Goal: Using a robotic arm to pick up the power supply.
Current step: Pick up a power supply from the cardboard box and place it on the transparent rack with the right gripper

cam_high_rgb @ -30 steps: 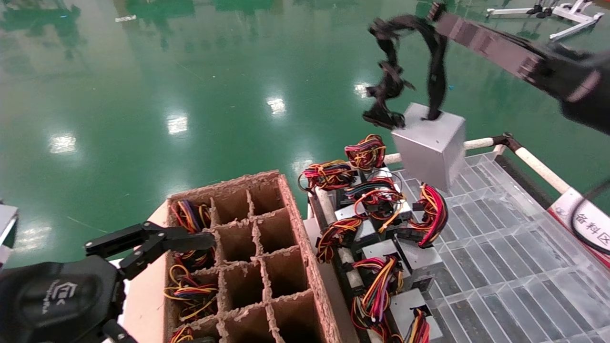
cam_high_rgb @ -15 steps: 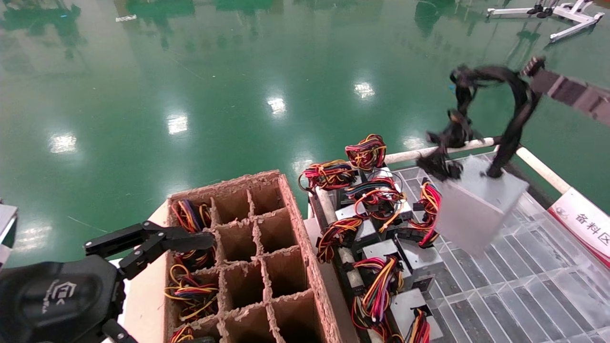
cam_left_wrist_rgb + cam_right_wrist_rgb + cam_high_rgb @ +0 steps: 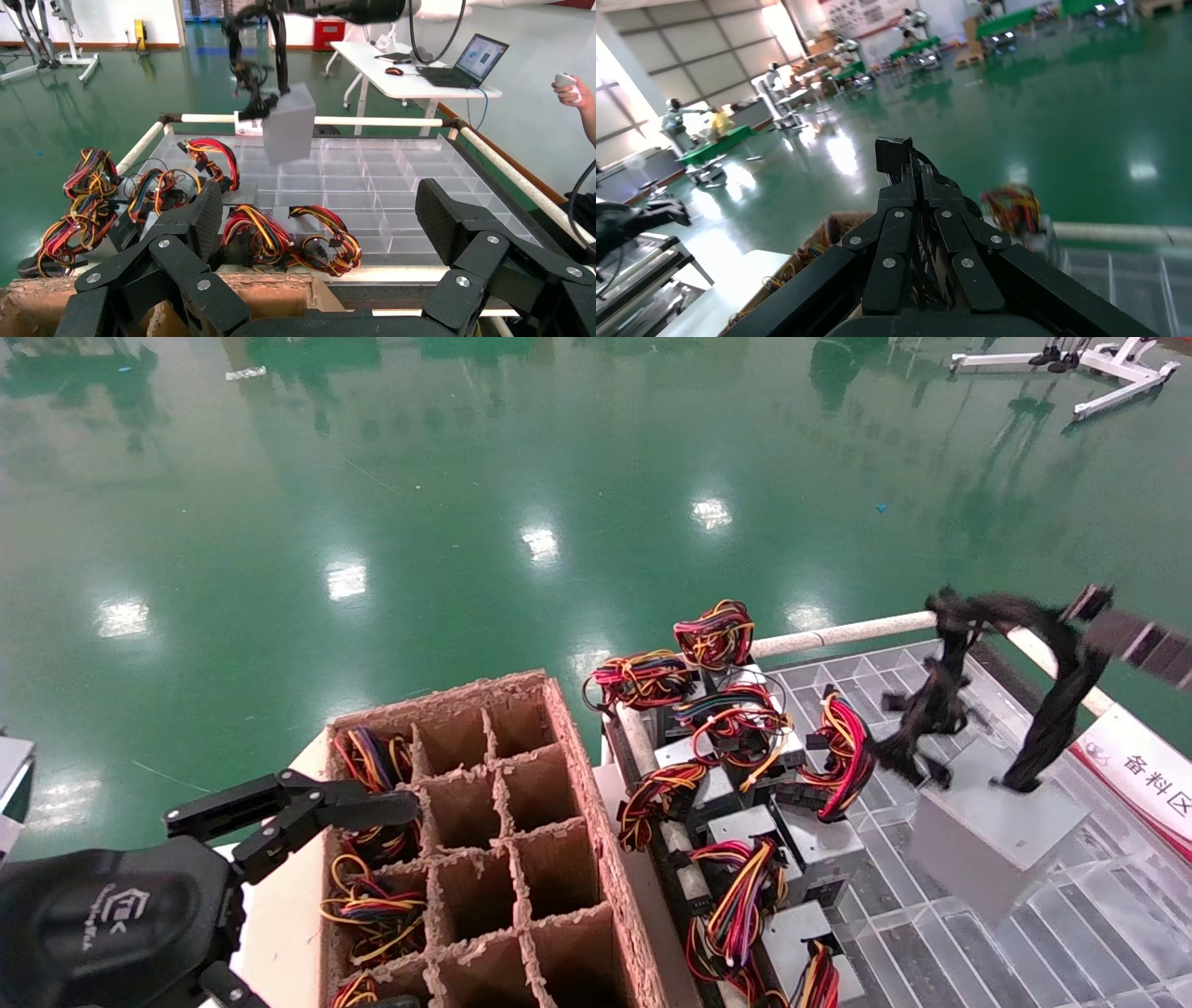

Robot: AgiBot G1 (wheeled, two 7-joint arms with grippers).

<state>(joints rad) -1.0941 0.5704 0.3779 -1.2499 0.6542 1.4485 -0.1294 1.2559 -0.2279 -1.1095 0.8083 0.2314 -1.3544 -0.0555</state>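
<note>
The clear compartment tray point(image 3: 1015, 933) is bare across its right half; its left edge is crowded with grey boxes trailing red and yellow wire bundles point(image 3: 745, 775), and a white rail point(image 3: 838, 633) bounds its far side. The right tool point(image 3: 921, 184) has its fingers pressed together on the black cables point(image 3: 1043, 710), from which the power supply point(image 3: 992, 822) hangs tilted over the tray's right side. The left tool point(image 3: 316, 232) is spread wide, parked at the divided cardboard box point(image 3: 484, 840).

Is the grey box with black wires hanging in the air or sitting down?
Hanging: the power supply dangles tilted from its black cables, pinched by the right gripper.
</note>
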